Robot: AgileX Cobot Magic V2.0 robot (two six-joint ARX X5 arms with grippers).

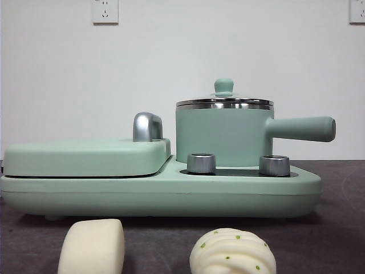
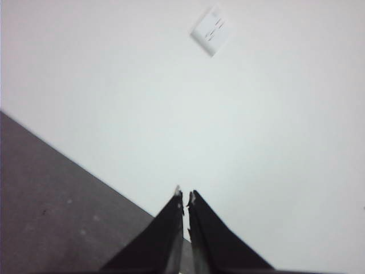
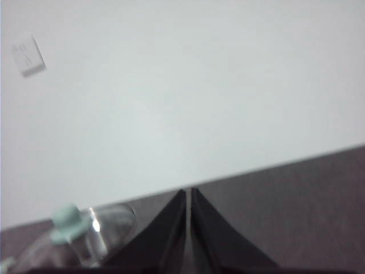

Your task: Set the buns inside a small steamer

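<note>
Two white buns lie at the near edge of the dark table in the front view: a smooth plain bun on the left and a pleated bun with green flecks on the right. Behind them the small steamer, a mint-green pot with a long side handle, stands on the cooker base with its glass lid on. My left gripper is shut and faces the white wall, away from these things. My right gripper is shut too, raised with the lid's green knob in view beside it.
A flat mint-green griddle with a silver handle fills the left half of the cooker base. Two steel dials stand in front of the pot. The white wall carries power sockets.
</note>
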